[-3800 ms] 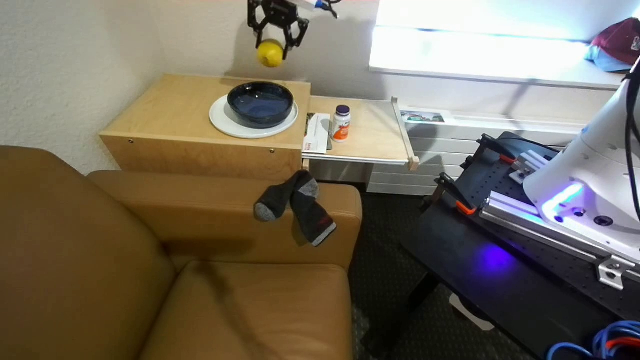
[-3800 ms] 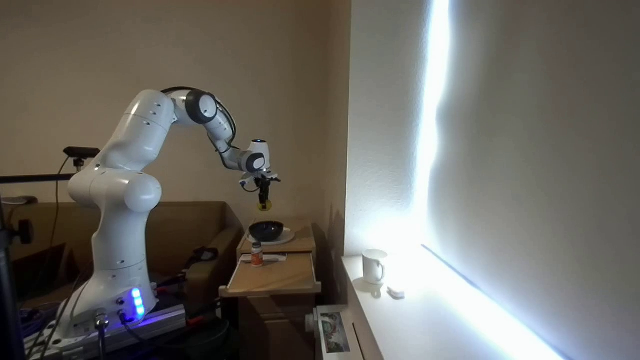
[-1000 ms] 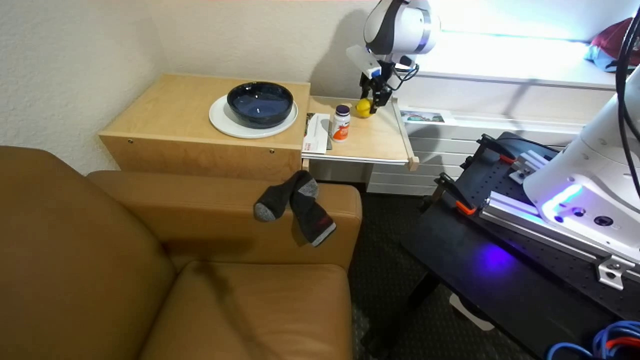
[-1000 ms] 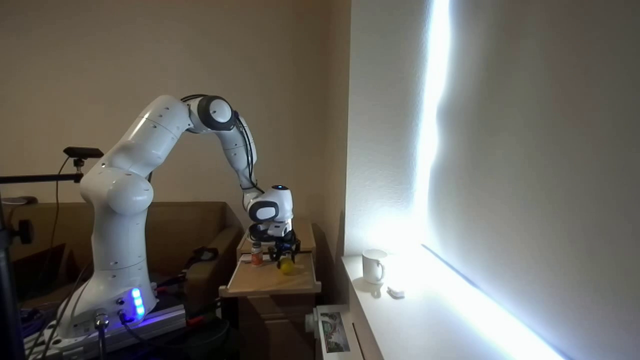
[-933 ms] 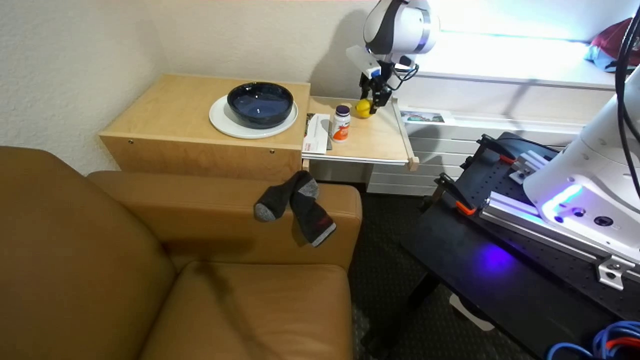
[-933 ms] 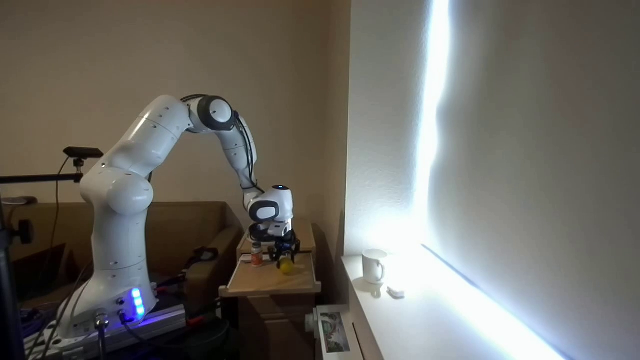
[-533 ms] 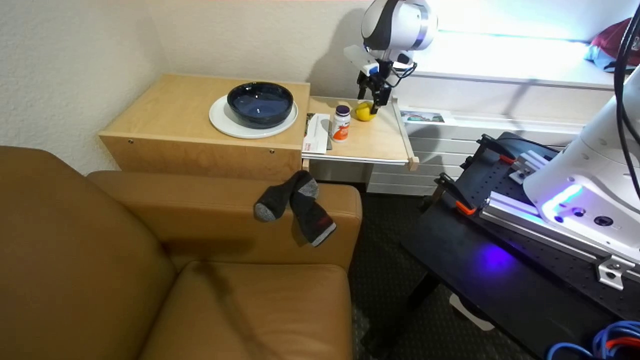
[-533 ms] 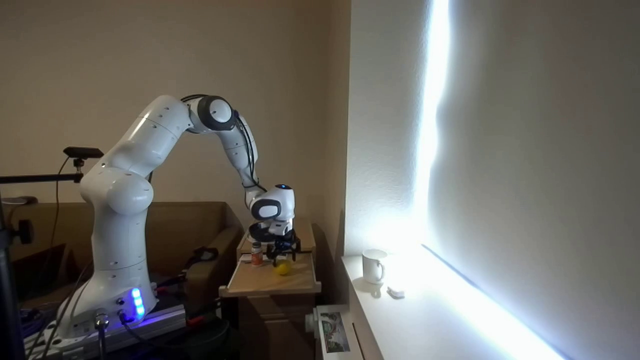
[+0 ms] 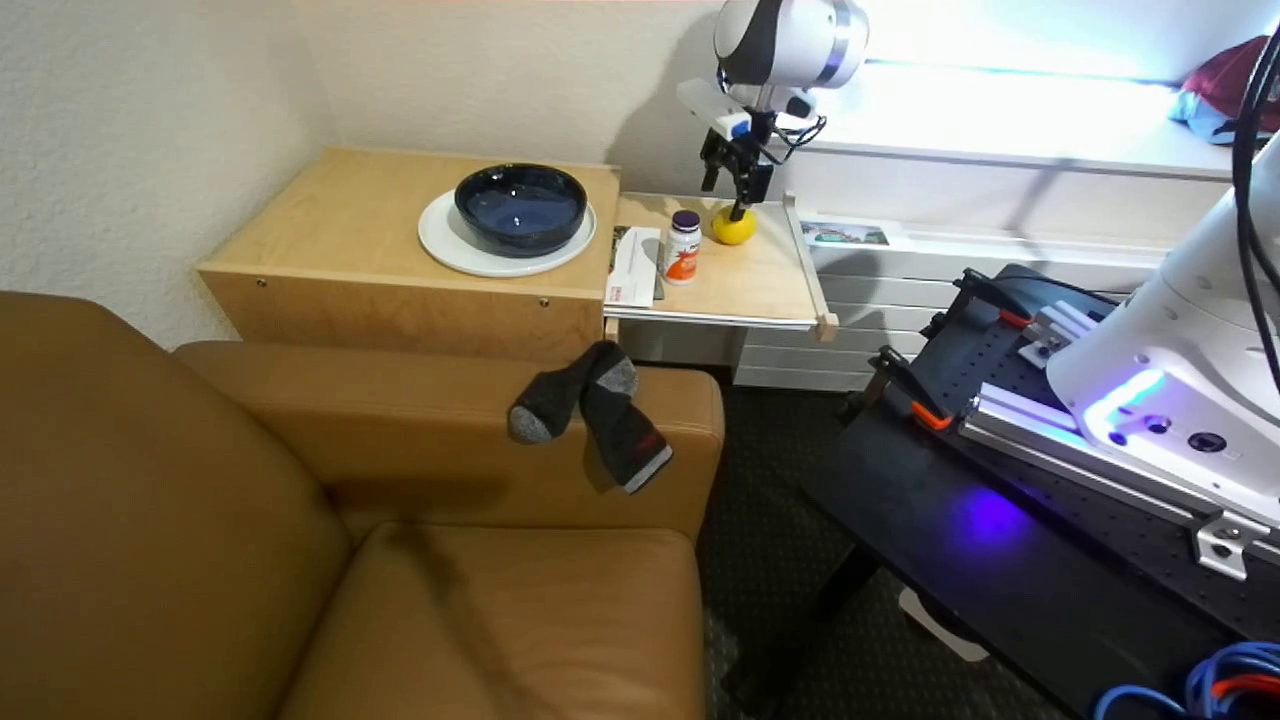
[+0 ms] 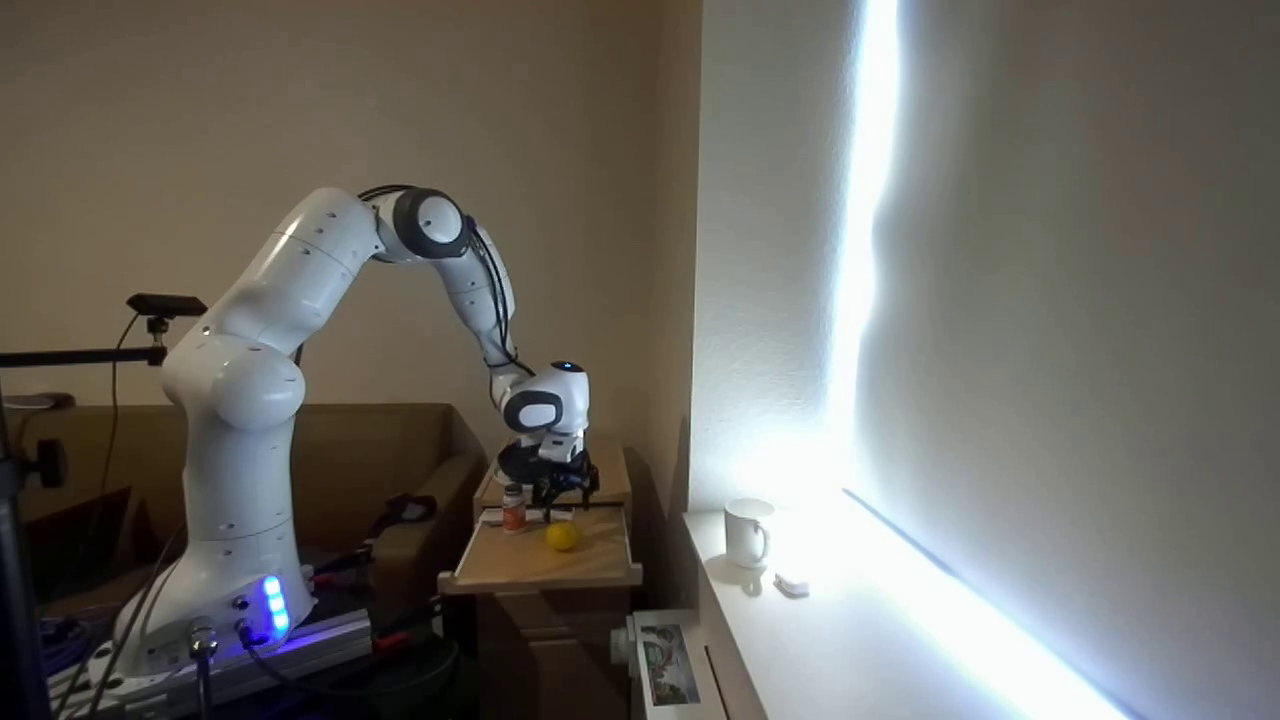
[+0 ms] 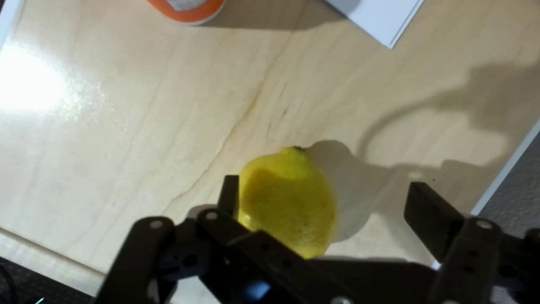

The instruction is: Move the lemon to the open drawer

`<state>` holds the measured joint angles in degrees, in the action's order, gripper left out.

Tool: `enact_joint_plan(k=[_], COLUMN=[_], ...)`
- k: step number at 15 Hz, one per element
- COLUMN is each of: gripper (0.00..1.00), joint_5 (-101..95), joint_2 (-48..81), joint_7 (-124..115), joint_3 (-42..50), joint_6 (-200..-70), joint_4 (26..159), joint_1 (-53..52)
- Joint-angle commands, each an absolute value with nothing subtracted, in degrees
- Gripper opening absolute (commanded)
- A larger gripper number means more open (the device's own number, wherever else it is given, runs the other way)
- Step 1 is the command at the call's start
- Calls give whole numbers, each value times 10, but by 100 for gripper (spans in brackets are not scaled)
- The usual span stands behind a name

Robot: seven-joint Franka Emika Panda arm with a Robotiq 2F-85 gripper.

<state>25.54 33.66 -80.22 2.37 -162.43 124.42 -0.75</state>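
The yellow lemon rests on the floor of the open drawer, a shallow light-wood pull-out. Both exterior views show it there, and the lemon lies right of the bottle. My gripper is just above it, jaws spread wide. In the wrist view the lemon appears close beside the left finger, with a broad gap to the right finger. Whether the left finger touches it I cannot tell. Part of the lemon's lower side is hidden behind the gripper's linkage.
A white and orange bottle with a purple lid stands in the drawer near the lemon, by some papers. A dark bowl on a white plate occupies the side table. Wall and windowsill border the drawer.
The gripper came from above the bowl to the drawer with the lemon, then opened and let go. It has since risen slightly; the lemon has shifted a little on the drawer floor.
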Motion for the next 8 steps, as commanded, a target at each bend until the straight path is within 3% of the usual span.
enact_joint_plan(k=[1,6,7,8], gripper=[100,100,100,100], joint_5=[289,460,413,440], joint_2=[201,29,105,73], joint_7=[-709,-501,-564,-534], joint_3=[-29,-129,-62,-72], joint_6=[-1624,-1610,-1618,-1616], joint_4=[1341,1418,1366,1381], joint_1=[43,99,42,44])
